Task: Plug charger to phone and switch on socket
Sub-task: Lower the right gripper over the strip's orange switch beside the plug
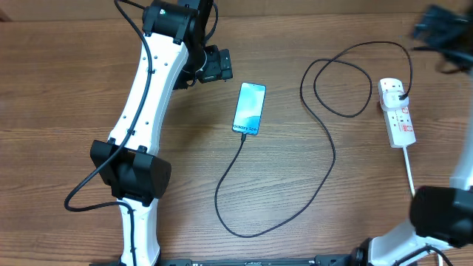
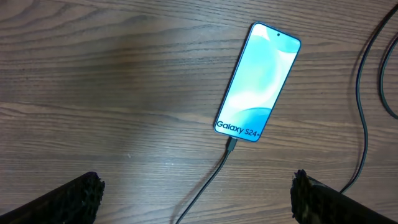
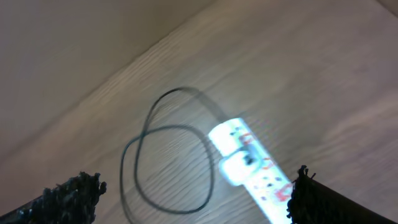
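The phone [image 1: 249,108] lies face up at the table's middle, its light blue screen [image 2: 258,84] reading "Galaxy S24+". The charger, a thin black cable [image 1: 325,185], has its connector tip [image 2: 231,144] at the phone's lower end. It loops across the table to a white plug [image 1: 400,94] seated in the white socket strip [image 1: 397,114]. My left gripper [image 1: 220,65] hovers left of the phone, open and empty [image 2: 198,196]. My right gripper [image 1: 437,31], blurred, hangs above the socket [image 3: 249,165], open, holding nothing [image 3: 196,193].
The socket's thick white cord [image 1: 409,166] runs toward the right arm's base [image 1: 443,214]. The left arm [image 1: 144,111] stretches along the table's left side. A cable loop [image 3: 168,168] lies beside the socket.
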